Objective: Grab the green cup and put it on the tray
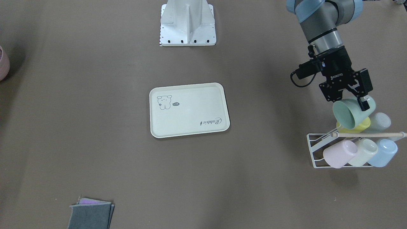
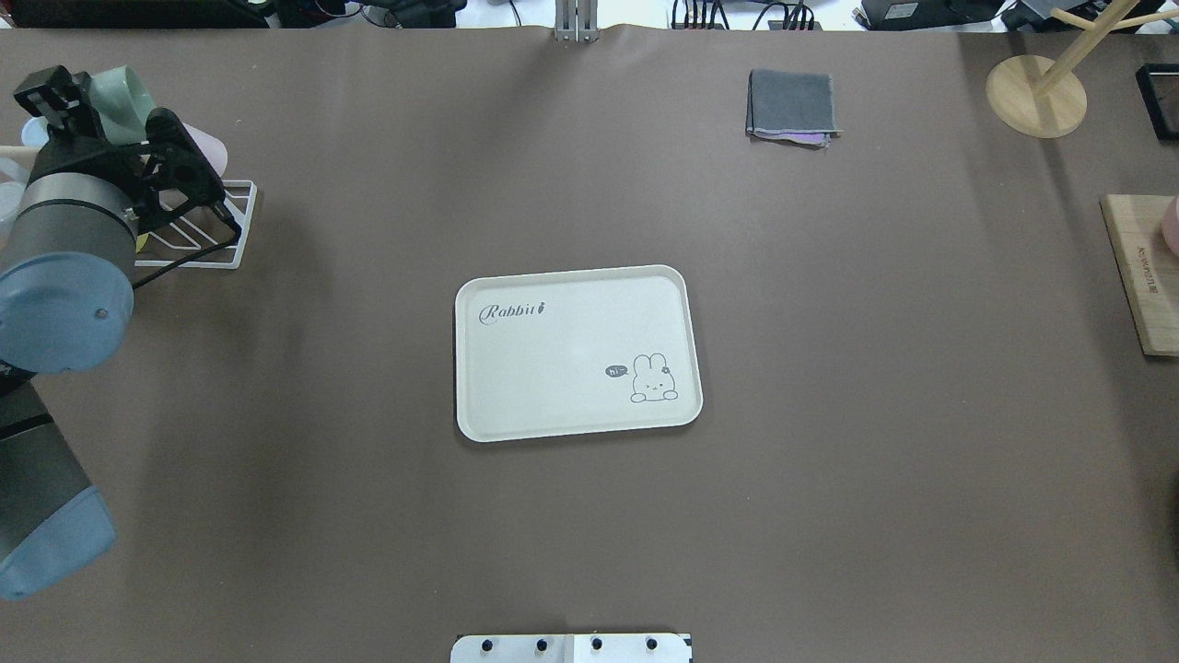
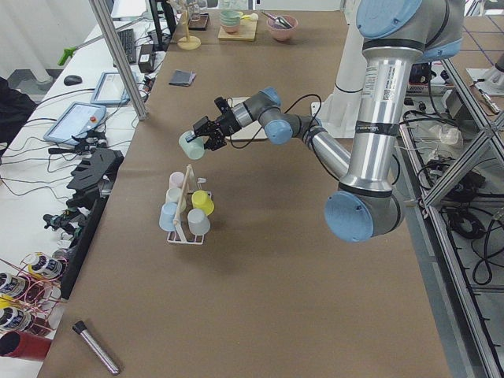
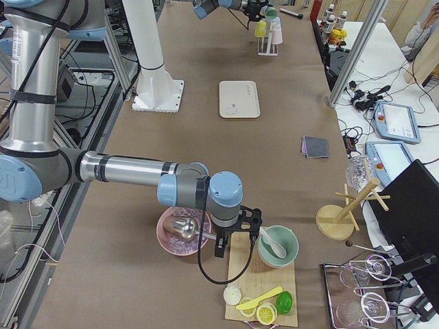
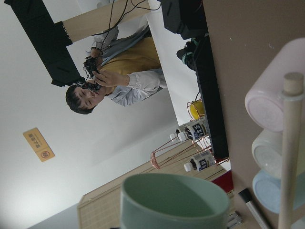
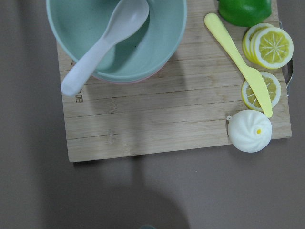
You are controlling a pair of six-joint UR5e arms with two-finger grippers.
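Note:
The green cup (image 1: 349, 115) hangs tilted in the air, its mouth turned sideways, just above the cup rack (image 1: 315, 149). My left gripper (image 1: 349, 99) is shut on the green cup, which also shows in the overhead view (image 2: 122, 94), the left side view (image 3: 191, 144) and the left wrist view (image 5: 174, 202). The cream tray (image 1: 190, 111) with its cartoon drawing and "Rabbit" script lies bare at mid-table (image 2: 553, 368). My right gripper (image 4: 230, 241) hovers over a wooden board far from the tray; it is wide open.
The white wire rack holds pink (image 1: 340, 154), cream (image 1: 365, 152), blue (image 1: 385, 152) and yellow (image 1: 357, 127) cups under a wooden dowel (image 1: 372, 135). A folded grey cloth (image 2: 792, 106) lies beyond the tray. A bowl with a spoon (image 6: 116, 38) sits on the board. A person (image 5: 119, 81) sits beyond the table's end.

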